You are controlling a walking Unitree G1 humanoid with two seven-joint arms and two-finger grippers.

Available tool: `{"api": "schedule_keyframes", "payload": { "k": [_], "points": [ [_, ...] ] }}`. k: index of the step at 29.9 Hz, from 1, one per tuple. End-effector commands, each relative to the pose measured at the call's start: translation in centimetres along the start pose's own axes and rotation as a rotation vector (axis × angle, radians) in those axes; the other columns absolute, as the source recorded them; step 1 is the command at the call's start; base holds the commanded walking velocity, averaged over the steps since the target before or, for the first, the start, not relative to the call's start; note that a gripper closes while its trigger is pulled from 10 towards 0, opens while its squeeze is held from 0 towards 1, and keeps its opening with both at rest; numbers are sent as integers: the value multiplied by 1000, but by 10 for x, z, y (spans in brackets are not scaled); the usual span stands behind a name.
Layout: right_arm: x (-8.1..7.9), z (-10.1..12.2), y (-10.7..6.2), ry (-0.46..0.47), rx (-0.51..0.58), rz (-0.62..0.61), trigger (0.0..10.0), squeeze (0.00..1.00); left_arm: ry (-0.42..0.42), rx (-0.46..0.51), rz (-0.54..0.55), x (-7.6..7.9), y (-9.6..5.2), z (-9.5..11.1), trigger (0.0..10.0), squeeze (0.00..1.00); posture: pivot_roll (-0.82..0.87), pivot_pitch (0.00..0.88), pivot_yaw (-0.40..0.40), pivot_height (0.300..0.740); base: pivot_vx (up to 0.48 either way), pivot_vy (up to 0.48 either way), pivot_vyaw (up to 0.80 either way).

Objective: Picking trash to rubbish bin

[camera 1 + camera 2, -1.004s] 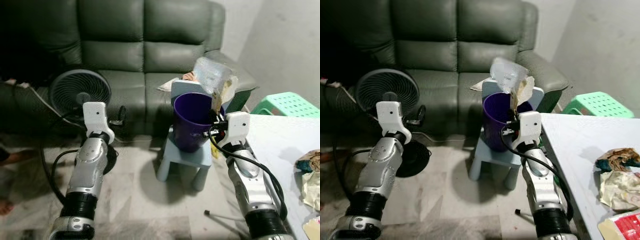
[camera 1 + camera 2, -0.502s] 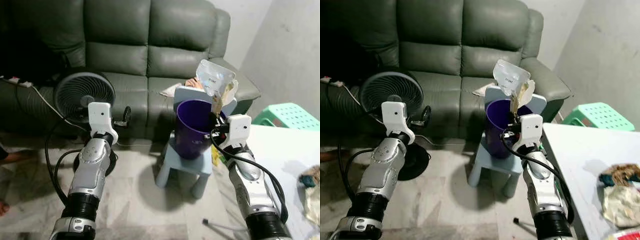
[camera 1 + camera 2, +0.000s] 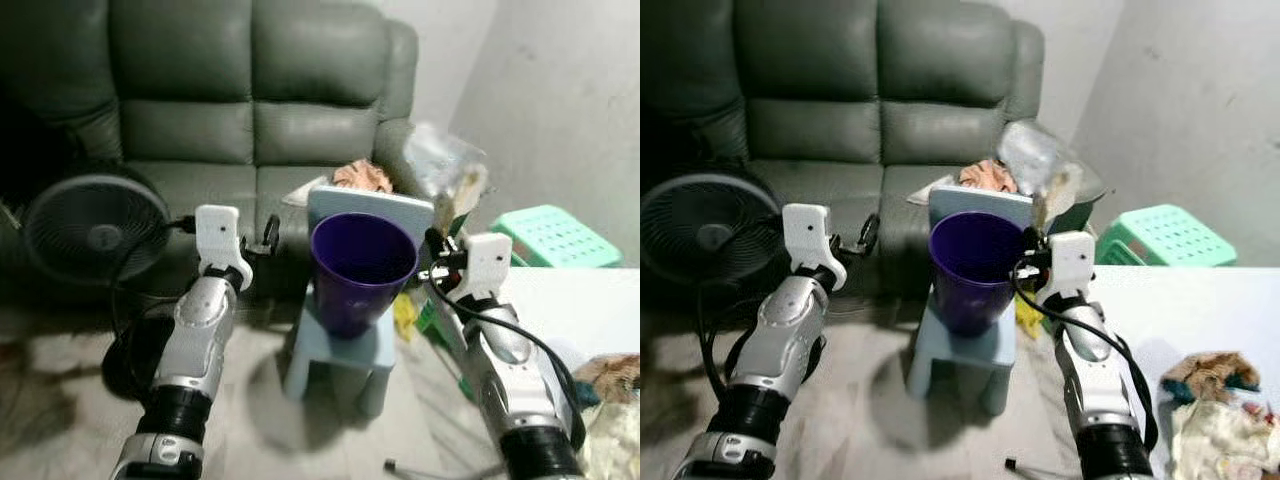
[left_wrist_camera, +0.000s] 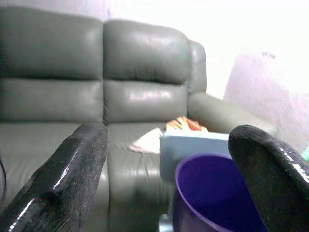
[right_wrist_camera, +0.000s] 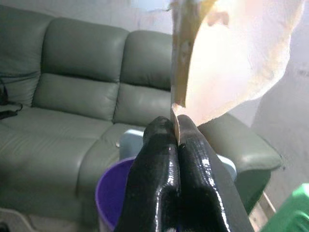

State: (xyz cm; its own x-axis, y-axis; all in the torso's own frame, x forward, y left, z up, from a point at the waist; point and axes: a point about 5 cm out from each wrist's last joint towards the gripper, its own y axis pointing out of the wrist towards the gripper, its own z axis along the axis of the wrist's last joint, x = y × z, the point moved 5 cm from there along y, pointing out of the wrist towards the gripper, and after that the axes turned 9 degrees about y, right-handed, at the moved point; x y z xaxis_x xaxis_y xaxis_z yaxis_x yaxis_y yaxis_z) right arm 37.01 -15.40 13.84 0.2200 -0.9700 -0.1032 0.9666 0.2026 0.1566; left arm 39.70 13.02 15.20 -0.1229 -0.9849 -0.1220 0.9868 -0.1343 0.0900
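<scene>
We hold our right gripper (image 5: 176, 145) just right of the purple bin (image 3: 362, 268), fingers pinched on a crumpled plastic wrapper (image 3: 440, 165) raised above the rim so it can drop in. Our left gripper (image 3: 268, 232) waits spread left of the bin. The bin stands on a blue stool (image 3: 340, 350); behind is the sofa (image 3: 250, 100).
</scene>
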Motion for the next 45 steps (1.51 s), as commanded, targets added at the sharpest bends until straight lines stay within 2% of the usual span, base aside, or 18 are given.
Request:
{"api": "schedule_keyframes", "payload": {
  "k": [1,15,22,30,34,36,37,45],
  "points": [
    [-10,6,5,5,20,33,10000,0,3,1,20,-9,0,1,10000,0,32,0,-118,740,405,0,0],
    [-14,5,6,0,14,58,10000,0,0,3,21,-7,3,3,10000,0,33,0,-122,740,383,0,0],
    [-16,2,5,-8,2,71,10000,0,34,3,30,-5,1,1,10000,0,33,0,-124,740,0,0,0],
    [-18,-2,4,-21,-19,81,10000,0,32,1,41,-6,1,0,10000,0,36,0,-130,740,0,0,0],
    [-18,-10,5,-35,-80,70,10000,0,38,4,34,-5,-1,-1,10000,0,34,0,-129,740,0,0,0],
    [-14,-21,7,-18,-171,57,10000,0,53,11,6,-1,-4,-2,10000,0,37,0,-134,740,0,0,0],
    [-12,-22,8,-20,-183,54,10000,0,54,12,4,-1,-5,-2,10000,0,39,0,-135,740,0,0,0],
    [-6,-18,11,-48,-181,61,10000,0,53,19,3,-1,-11,-4,10000,0,51,0,-147,740,0,0,0]
  ]
}}
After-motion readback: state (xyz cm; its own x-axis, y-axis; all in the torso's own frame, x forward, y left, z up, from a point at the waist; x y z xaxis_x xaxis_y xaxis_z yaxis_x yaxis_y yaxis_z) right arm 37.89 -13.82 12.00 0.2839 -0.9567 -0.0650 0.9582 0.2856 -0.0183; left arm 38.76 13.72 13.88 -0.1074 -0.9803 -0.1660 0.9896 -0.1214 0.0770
